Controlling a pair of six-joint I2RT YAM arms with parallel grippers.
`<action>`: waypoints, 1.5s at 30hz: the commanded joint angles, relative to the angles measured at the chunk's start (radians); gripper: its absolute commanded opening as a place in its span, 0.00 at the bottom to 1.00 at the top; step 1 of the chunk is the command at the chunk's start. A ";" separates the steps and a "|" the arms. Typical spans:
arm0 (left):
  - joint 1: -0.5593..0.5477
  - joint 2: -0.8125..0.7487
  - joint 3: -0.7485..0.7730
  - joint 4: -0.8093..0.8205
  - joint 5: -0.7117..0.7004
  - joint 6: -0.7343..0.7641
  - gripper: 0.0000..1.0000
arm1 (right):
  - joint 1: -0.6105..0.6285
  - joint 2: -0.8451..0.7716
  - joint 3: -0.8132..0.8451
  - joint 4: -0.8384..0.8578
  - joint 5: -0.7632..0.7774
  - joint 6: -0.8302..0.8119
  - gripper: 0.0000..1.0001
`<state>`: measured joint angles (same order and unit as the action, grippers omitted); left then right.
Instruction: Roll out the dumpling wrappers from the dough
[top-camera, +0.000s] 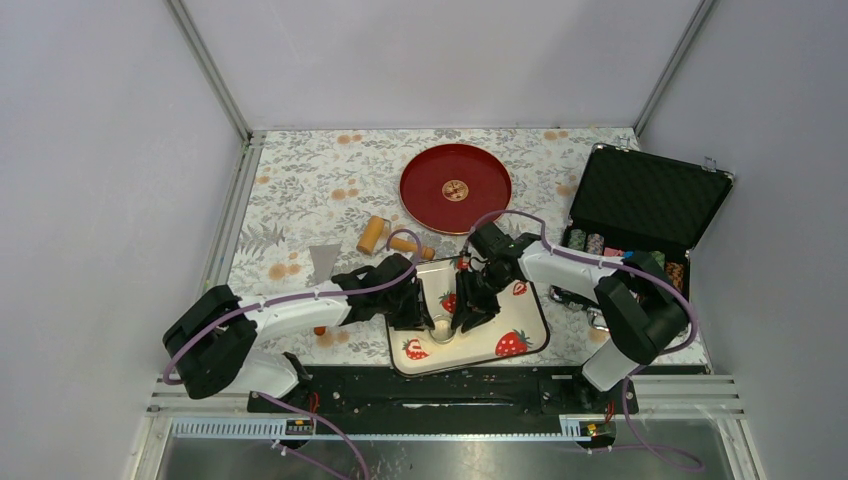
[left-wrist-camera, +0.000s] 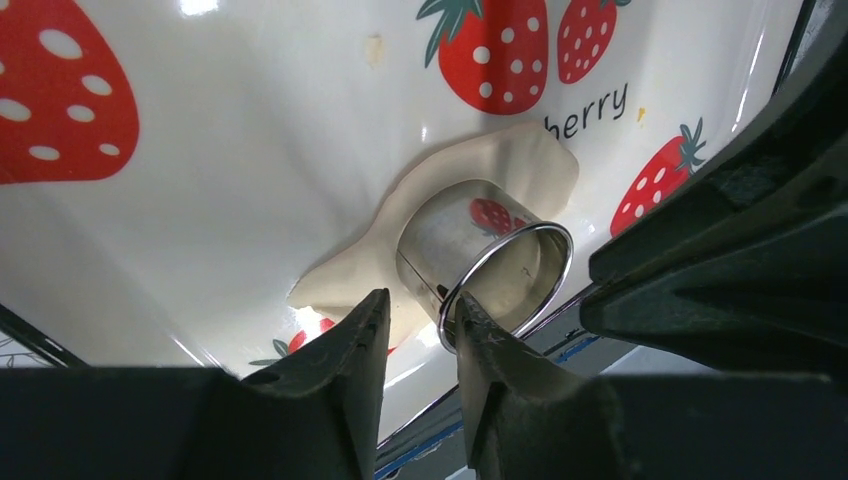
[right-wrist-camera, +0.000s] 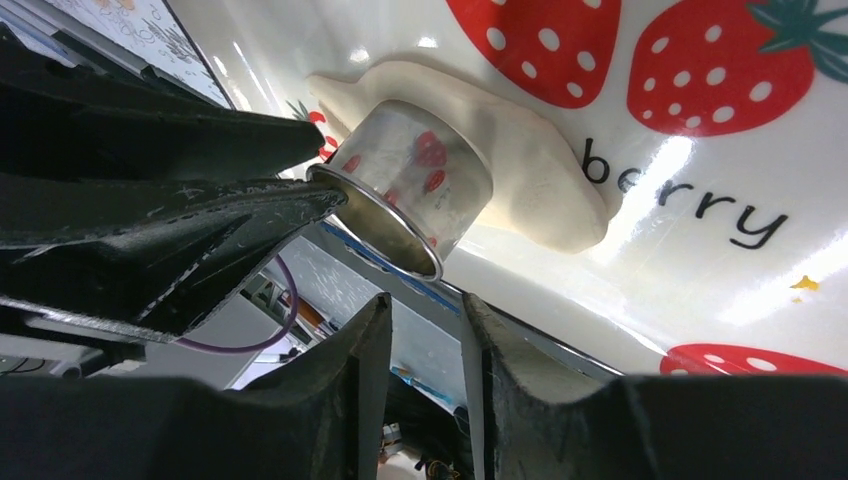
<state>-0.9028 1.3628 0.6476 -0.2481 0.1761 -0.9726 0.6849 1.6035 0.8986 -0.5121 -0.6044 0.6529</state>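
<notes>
Closest to my lenses were my own two pincers. My left pincer (left-wrist-camera: 421, 300) had its fingers drawn narrow at the rim of the ring cutter (left-wrist-camera: 470, 225), and I could not tell whether they pinched that rim or only touched it. My right pincer (right-wrist-camera: 425, 298) stood slightly parted with nothing between its fingers, the ring just ahead of them.

Beneath both lay the table (top-camera: 300, 190), and on it the strawberry tray (left-wrist-camera: 200, 200), glossy and, I judged, slippery. The dough (left-wrist-camera: 520, 165) was a flattened ragged patch just ahead of my left pincer, with the ring standing on it. No dumpling wrapper lay free; any disc was hidden inside the ring.

My worries ran like this. Both pincers crowded one small ring, so they could knock each other or tip it. The ring sat near the patch's ragged edge, so an off-centre press could cut a lopsided disc. Lifting could drag the soft dough up with the ring, or shove the tray toward the table edge behind my pincers.
</notes>
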 joint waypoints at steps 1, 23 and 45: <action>0.003 -0.006 0.014 0.052 0.023 0.001 0.28 | 0.016 0.035 0.016 0.014 -0.017 -0.001 0.37; 0.002 0.084 0.024 0.038 0.047 -0.006 0.00 | 0.034 0.110 -0.011 0.034 -0.002 -0.030 0.00; -0.011 0.155 0.026 0.007 0.029 -0.014 0.00 | 0.038 0.178 0.013 -0.002 0.050 -0.095 0.00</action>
<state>-0.8948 1.4376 0.6849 -0.2432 0.2302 -0.9691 0.6975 1.7046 0.9154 -0.4980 -0.6189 0.6193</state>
